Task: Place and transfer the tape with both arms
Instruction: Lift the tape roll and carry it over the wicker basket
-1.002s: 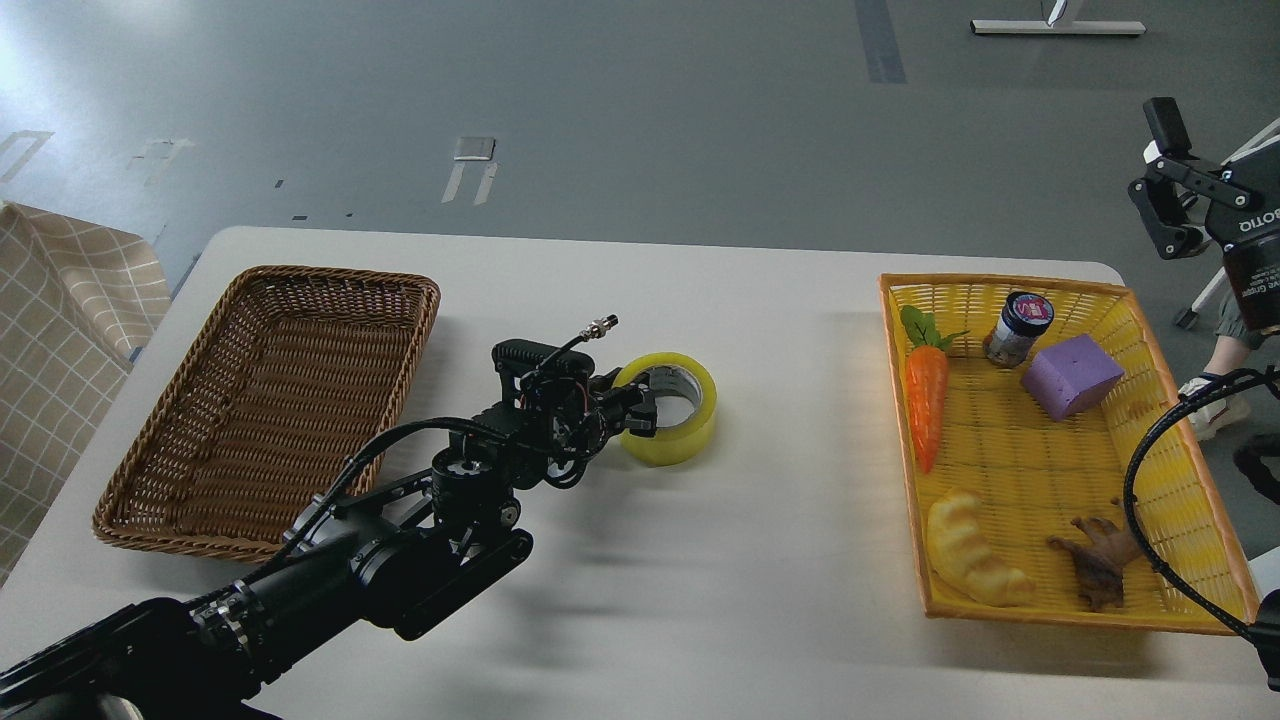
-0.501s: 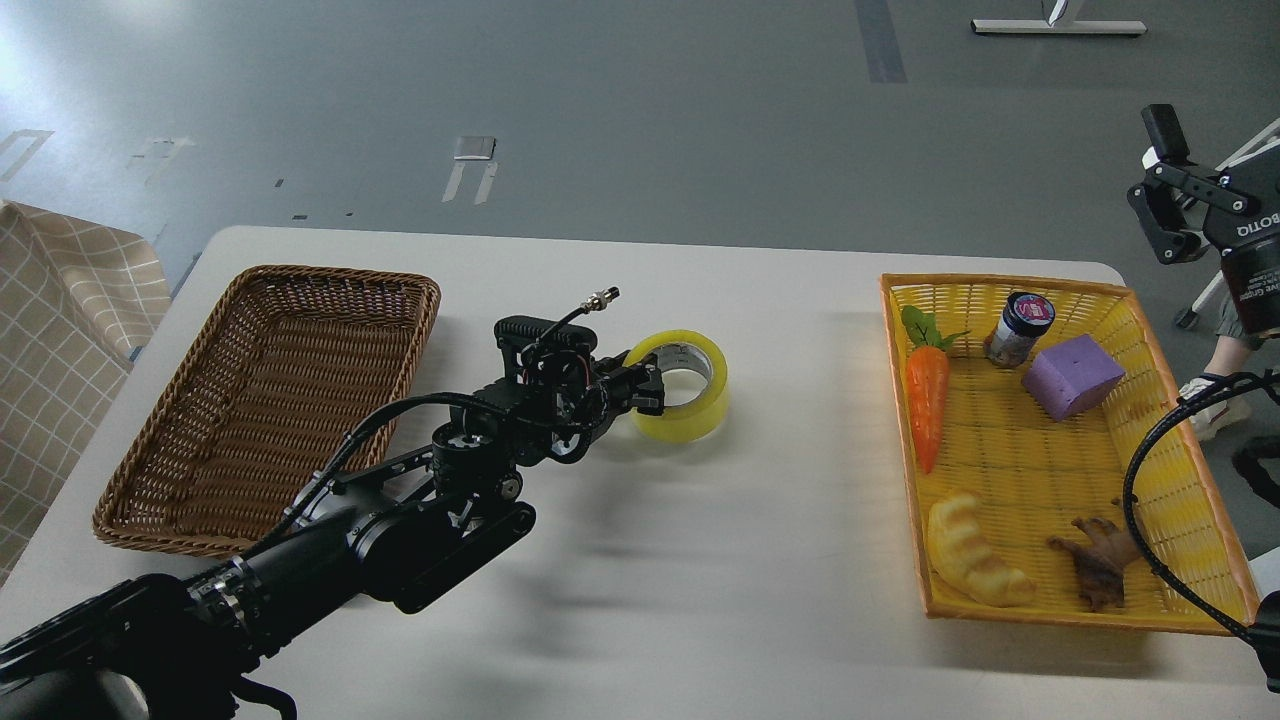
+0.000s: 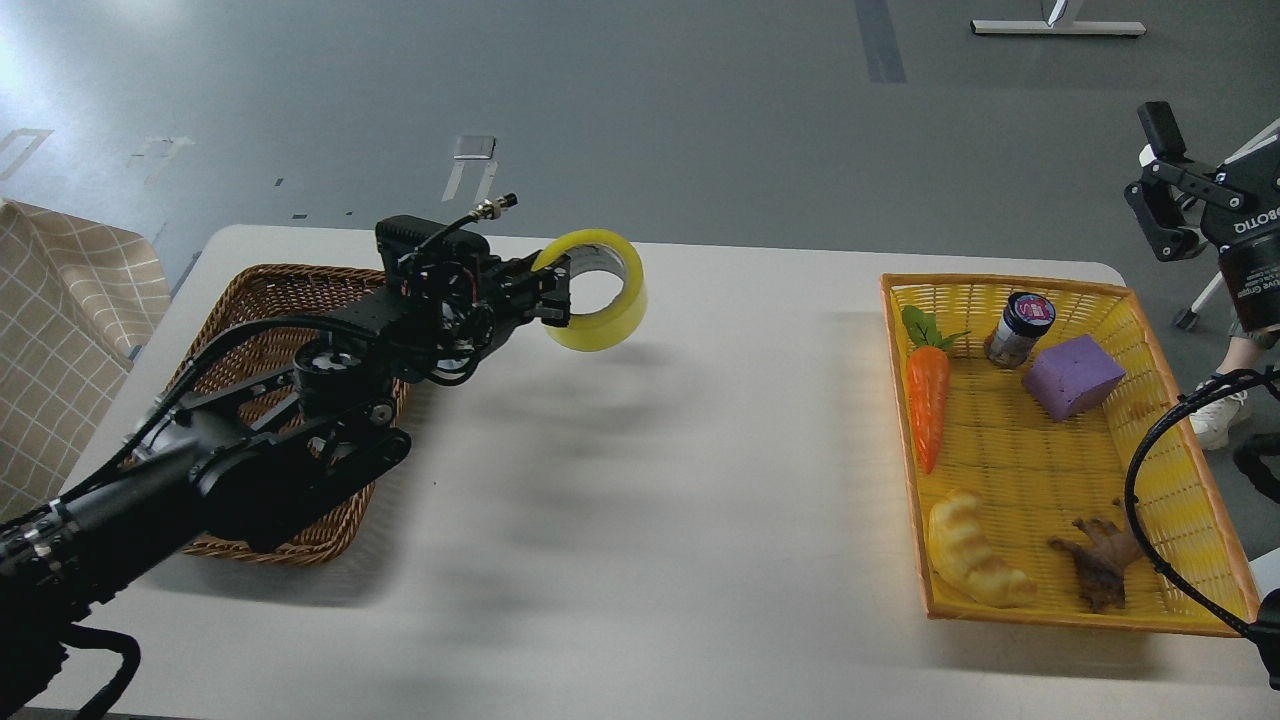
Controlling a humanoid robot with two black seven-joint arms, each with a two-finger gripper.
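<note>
A grey floor stretches behind a white table (image 3: 640,520) with rounded corners, and a checked cloth (image 3: 60,330) hangs at the far left edge of the view. The left arm (image 3: 230,450) reaches in from the lower left, crossing over a brown wicker basket (image 3: 260,300) that sits on the table beneath it. The left gripper (image 3: 548,293) is clamped on the near rim of the tape (image 3: 600,305), one finger inside the ring and one outside. The yellow roll is carried clear of the table, tilted so that its open core faces the camera, and its soft shadow falls on the tabletop just below and to the right of the gripper. The roll hangs just beyond the right-hand edge of the brown basket.

Well to the right of the left gripper lies a yellow basket (image 3: 1180,480) with an orange rim. It holds a toy carrot (image 3: 927,400), a small dark-lidded jar (image 3: 1018,328), a purple block (image 3: 1072,377), a bread-shaped piece (image 3: 970,550) and a brown figure (image 3: 1100,565).

The right gripper (image 3: 1155,190) hovers off the table's far right corner, above and beyond the yellow basket, well apart from the tape. Its fingers stand spread with nothing between them. A black cable (image 3: 1150,480) loops over the basket's right side.
</note>
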